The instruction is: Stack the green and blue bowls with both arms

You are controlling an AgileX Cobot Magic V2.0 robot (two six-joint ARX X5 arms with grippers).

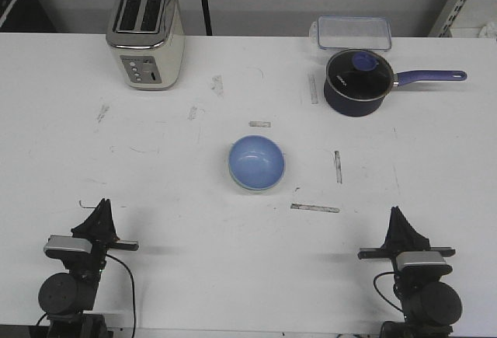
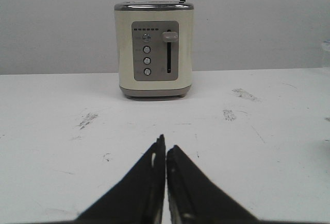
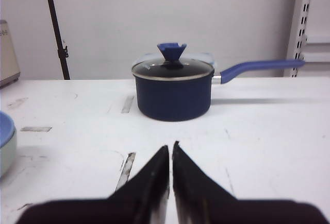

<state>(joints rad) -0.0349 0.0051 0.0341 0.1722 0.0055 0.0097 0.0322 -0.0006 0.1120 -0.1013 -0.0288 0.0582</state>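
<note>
The blue bowl (image 1: 257, 162) is sitting at the middle of the white counter (image 1: 178, 190), nested inside the green bowl (image 1: 250, 185), whose pale rim is just showing along the near-left edge; in the right wrist view the pair is appearing at the edge as a blue lip over a pale mint wall (image 3: 6, 149); judging by this, the stack is looking already made. Both bowls are appearing small, smooth and glossy, so probably light, stiff and slippery; a pinch on the rim, one finger inside and one outside, is likely the surest hold, since the rounded wall is offering little to grip.

The left gripper (image 1: 99, 215) is resting near the left front edge with its fingers together, holding nothing; the right gripper (image 1: 401, 226) is moving in the air near the right front edge, likewise closed and empty; both are well apart from the bowls.

Far left, a cream toaster (image 1: 146, 35) is standing; far right, a dark lidded saucepan (image 1: 356, 81) is sitting just in front of a clear plastic container (image 1: 351, 32).
</note>
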